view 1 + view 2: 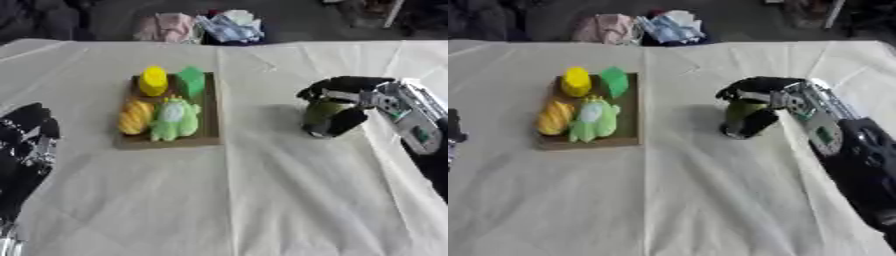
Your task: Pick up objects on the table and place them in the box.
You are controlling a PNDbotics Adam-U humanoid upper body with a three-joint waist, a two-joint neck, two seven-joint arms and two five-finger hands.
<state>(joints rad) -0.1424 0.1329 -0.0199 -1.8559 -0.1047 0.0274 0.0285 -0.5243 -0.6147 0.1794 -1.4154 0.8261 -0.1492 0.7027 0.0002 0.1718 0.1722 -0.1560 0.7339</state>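
The right hand [337, 107] reached in from the worktop's right edge and its dark fingers [750, 86] were curled over and round an olive-green object [322, 114], the thumb low on its near side; the object sat inside that curl, seemingly at or just above the cloth, so the grasp looked meant for lifting it away; whether it had left the white-covered worktop [262, 200] could not be told. The shallow brown box [208, 137] lay well apart, toward the worktop's left-centre, already holding a yellow cylinder [154, 80] and a green block [191, 81] at its far end, with an orange-yellow toy [136, 117] and a pale green plush [175, 119] nearer; judging by that, the olive thing was probably the last to go in; little bare floor remained in the box. The left hand [31, 142] rested idle by the worktop's left edge, fingers relaxed and holding nothing.
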